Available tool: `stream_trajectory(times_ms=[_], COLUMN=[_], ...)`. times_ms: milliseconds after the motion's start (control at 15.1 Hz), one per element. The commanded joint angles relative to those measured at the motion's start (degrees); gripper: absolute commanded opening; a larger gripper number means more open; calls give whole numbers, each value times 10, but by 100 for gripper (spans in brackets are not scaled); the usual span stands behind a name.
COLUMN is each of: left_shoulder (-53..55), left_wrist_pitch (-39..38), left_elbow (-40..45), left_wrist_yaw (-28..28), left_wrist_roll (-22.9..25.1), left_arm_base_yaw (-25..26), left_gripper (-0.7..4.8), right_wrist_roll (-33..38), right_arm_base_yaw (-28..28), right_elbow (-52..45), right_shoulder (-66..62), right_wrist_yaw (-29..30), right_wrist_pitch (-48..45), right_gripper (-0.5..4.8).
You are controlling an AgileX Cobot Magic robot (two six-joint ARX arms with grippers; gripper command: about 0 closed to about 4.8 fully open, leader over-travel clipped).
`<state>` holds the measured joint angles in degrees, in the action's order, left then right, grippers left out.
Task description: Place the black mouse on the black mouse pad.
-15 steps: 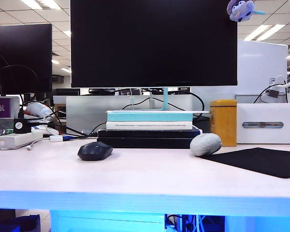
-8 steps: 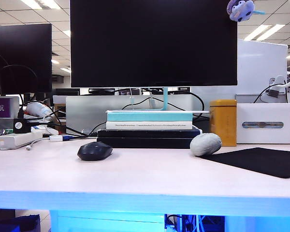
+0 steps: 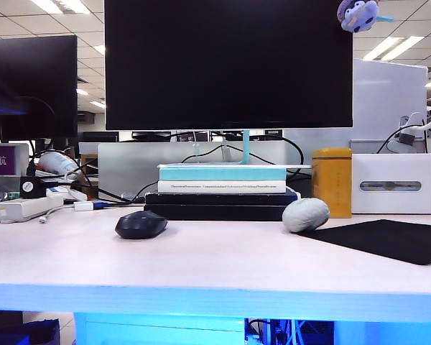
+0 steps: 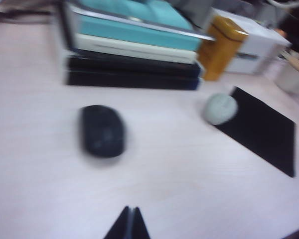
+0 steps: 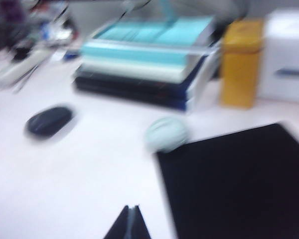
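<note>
Your small matte black oval mouse (image 3: 141, 224) sits on the pale counter (image 3: 215, 266), well apart from the thin black fabric mouse pad (image 3: 388, 240) at right. Left pincer (image 4: 129, 224) and right pincer (image 5: 129, 222) hover above, both pressed together, empty.

We see a pale wooden desk (image 3: 215, 262). On it lie the black mouse (image 3: 141, 224), the black mouse pad (image 3: 388, 239), a grey lump (image 3: 305, 214) touching the pad's corner, stacked books (image 3: 221, 191), a yellow tin (image 3: 332, 181) and a white box (image 3: 397, 183).
</note>
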<state>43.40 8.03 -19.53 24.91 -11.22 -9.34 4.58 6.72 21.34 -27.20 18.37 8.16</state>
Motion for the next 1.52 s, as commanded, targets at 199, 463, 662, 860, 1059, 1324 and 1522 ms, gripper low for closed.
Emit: stream_trajectory(times_ms=[199, 463, 662, 860, 1059, 1324, 1522], left_shoulder=[166, 292, 356, 393, 440, 514, 529], left_wrist_pitch=[36, 50, 47, 30, 32, 23, 19], left_elbow=[-90, -156, -212, -242, -260, -332, -342], left_wrist_yaw=[37, 75, 98, 82, 70, 70, 62], left_wrist_roll=[22, 22, 28, 33, 39, 42, 52], left_arm_base_yaw=[-32, -37, -66, -78, -78, -78, -78], left_gripper=[-6, -6, -6, -6, -6, -6, -6], right_wrist_roll=[-52, -61, -61, -72, -79, -83, -96], right_arm_base_yaw=[76, 147, 148, 146, 147, 148, 148], right_elbow=[80, 104, 104, 108, 131, 146, 146], right_shoulder=[-133, -150, -150, -182, -224, -237, -249], right_wrist_yaw=[86, 85, 85, 82, 86, 87, 83], right_wrist_pitch=[6, 5, 8, 6, 1, -5, -10], right_gripper=[-6, -6, -6, -6, -6, -6, -6])
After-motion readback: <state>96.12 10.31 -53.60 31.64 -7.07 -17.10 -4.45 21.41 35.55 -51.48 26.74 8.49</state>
